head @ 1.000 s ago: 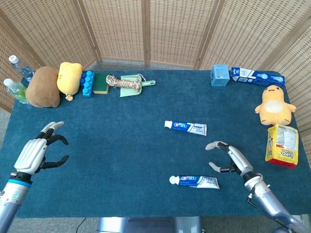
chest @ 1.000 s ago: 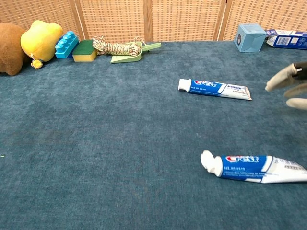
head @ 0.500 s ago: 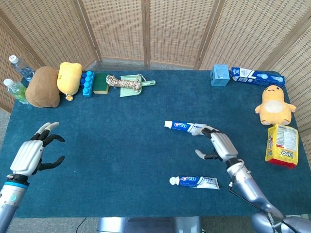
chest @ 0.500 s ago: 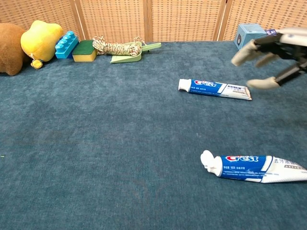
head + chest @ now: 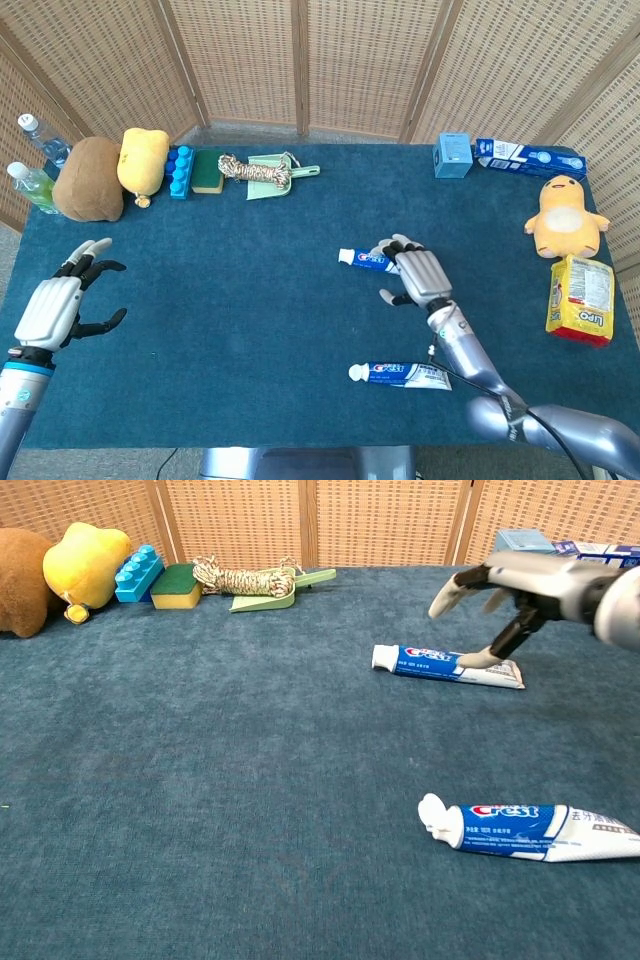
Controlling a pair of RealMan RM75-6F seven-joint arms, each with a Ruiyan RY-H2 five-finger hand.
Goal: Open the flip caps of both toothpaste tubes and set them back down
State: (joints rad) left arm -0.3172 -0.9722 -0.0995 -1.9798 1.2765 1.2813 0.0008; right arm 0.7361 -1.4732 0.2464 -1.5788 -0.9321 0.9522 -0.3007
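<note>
the right hand (image 5: 418,276) hovers over the far toothpaste tube (image 5: 370,260), which lies flat near the middle of the blue worktop (image 5: 230,290) with its white cap end pointing toward the robot's left. the fingers (image 5: 447,598) are spread apart and arch above the tube; in the chest view the thumb tip sits at or just over the tube's upper edge, and whether it touches cannot be told. nothing is gripped by this hand

the near toothpaste tube (image 5: 520,827) lies flat close to the front edge of the worktop, well apart from the first, with its white flip cap (image 5: 435,815) standing open at the left end

the left hand (image 5: 55,305) is held above the left side of the worktop with its fingers open and slightly curled, holding nothing, well away from both tubes

along the back edge sit a brown plush (image 5: 88,180), a yellow plush (image 5: 142,163), a blue block (image 5: 179,171), a sponge (image 5: 208,171), a coil of rope (image 5: 250,170) on a green scoop, and a light blue box (image 5: 452,155). a yellow duck toy (image 5: 565,215) and a yellow packet (image 5: 581,298) lie at the right edge
</note>
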